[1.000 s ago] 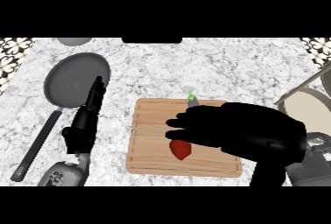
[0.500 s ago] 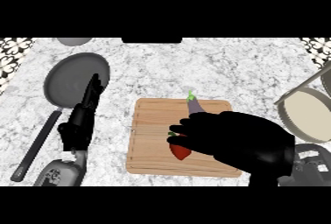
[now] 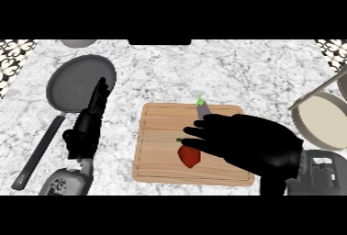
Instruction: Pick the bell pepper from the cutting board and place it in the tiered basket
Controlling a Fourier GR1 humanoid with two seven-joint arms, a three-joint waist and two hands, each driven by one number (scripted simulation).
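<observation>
Presently my right hand [image 3: 254,144] hovers over the cutting board [image 3: 159,137], fingers extended above the red bell pepper [image 3: 190,157] but not closed on it. The pepper lies on the board, beside an eggplant [image 3: 203,109]. Grasp, lift and transfer to the tiered basket [image 3: 325,117], right of the board, remain. My left hand [image 3: 92,114] rests relaxed, left of the board.
</observation>
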